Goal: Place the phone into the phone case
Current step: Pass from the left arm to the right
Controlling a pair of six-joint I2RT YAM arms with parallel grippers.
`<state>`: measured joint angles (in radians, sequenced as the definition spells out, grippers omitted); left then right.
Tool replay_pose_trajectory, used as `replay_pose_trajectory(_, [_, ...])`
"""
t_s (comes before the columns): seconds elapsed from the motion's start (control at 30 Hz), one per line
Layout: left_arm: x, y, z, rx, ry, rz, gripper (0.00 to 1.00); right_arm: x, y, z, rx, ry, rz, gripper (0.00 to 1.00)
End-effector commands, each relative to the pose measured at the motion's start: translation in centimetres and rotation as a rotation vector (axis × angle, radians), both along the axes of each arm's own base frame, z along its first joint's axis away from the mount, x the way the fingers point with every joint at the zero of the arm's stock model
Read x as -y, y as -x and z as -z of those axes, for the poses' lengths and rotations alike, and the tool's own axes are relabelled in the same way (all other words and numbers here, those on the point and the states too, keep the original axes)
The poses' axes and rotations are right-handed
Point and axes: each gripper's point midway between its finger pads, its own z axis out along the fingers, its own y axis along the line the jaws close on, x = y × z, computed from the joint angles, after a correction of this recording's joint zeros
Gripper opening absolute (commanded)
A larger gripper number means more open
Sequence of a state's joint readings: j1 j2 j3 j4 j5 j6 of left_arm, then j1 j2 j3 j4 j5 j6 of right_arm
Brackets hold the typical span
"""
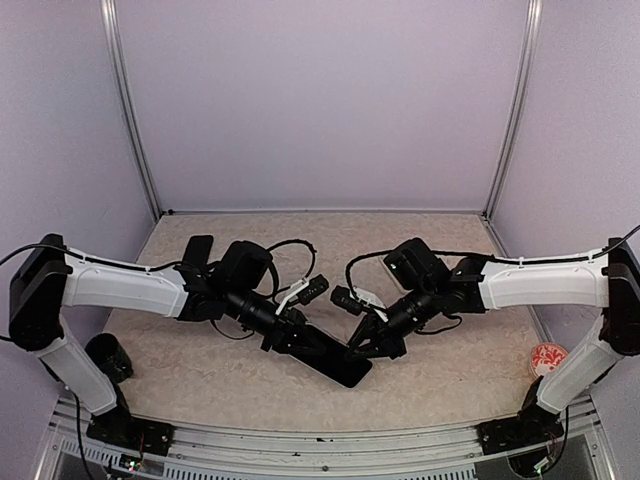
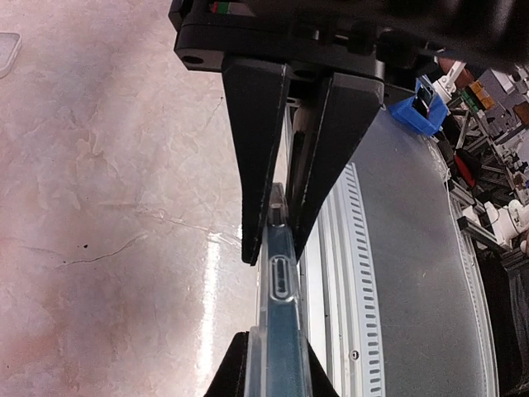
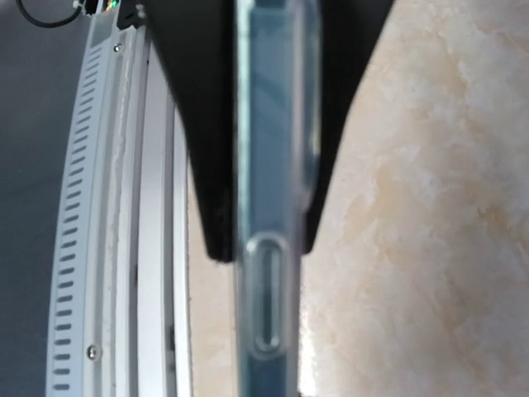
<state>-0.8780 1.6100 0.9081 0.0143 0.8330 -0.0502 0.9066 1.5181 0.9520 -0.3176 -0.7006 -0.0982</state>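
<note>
Over the middle of the table (image 1: 420,250), just ahead of the two arm bases, both arms meet on one slab, the right one holding it. From above it reads as a black phone (image 1: 338,365), its long axis running from the left arm's fingers down and to the right toward the near rail. The wrist cameras show it edge-on, with the clear rim of the phone case (image 2: 281,322) wrapped round something dark, and an oval cut-out in that rim.

The left gripper (image 2: 275,248) is opening around the case, one finger at each broad face. The right gripper (image 3: 264,246) is clamped at the other end; its fingertips show at the bottom of the left wrist view, so the two pairs point at each other along the slab's length. Neither arm is nearer, since both are touching it.

From where I stand the next move looks like the left gripper letting go and drawing back while the right one holds, and it turns on that shared axis: any push has to run along the slab or across its thin side, not twist it.

I cannot tell whether the phone sits fully home in the case; the corners are covered by fingers or cut off by the frame. How far the slab is tilted off the table is also unclear. A clear rounded corner lies on the table at the edge of the left wrist view, too cropped to name
</note>
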Motion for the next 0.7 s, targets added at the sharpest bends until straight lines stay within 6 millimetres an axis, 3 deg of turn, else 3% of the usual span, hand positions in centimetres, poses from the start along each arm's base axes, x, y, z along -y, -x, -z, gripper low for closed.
replay_pose_trajectory(0.0, [0.6,-1.5,-2.7,0.054,0.076,-0.045,0.17,-0.5,0.3,-1.5,0.001,-0.047,-0.023,0.0])
replay_pose_trajectory(0.1, [0.2,-2.1,-3.3,0.051,0.101,-0.074,0.32,-0.4,-0.1,-2.4,0.02,-0.078,-0.005,0.0])
replay_pose_trajectory(0.3, [-0.9,-4.6,-5.0,0.0,0.179,-0.204,0.53,0.1,-1.7,-3.6,0.088,-0.11,0.082,0.0])
replay_pose_trajectory(0.43, [-1.3,-5.8,-5.7,-0.042,0.199,-0.313,0.66,0.7,-3.8,-4.6,0.178,-0.117,0.201,0.0])
replay_pose_trajectory(0.53, [-1.7,-7.9,-5.9,-0.065,0.182,-0.473,0.8,1.3,-5.3,-5.1,0.249,-0.112,0.283,0.0])
replay_pose_trajectory(0.67, [-1.7,-8.8,-6.8,-0.105,0.186,-0.582,0.88,2.0,-7.0,-6.2,0.304,-0.123,0.392,0.0])
